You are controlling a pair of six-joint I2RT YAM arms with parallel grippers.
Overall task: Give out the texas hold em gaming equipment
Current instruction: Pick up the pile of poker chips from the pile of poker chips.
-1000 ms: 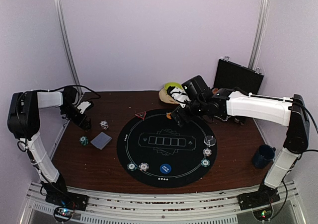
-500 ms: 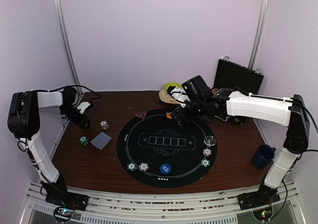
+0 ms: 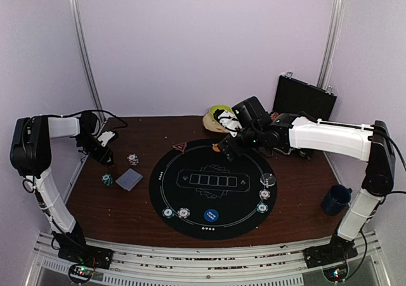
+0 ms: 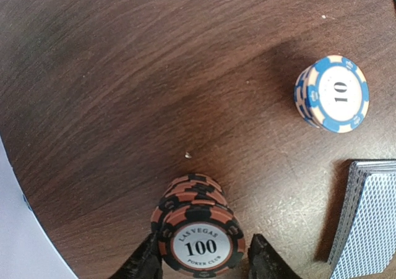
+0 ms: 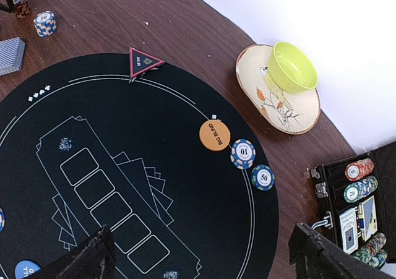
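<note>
While near the table (image 4: 105,68) edge, left fingers (image 4: 146,264) clenched on the chip stack (image 4: 198,240); right fingers (image 5: 93,259) released over the mat (image 5: 142,167).

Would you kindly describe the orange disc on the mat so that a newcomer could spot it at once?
Find the round black mat, then its rim nearest the plate holding the green bowl. There the orange disc lies by the white ring line, next to a blue-striped 10 chip. It alone is plain orange, without edge stripes.
</note>
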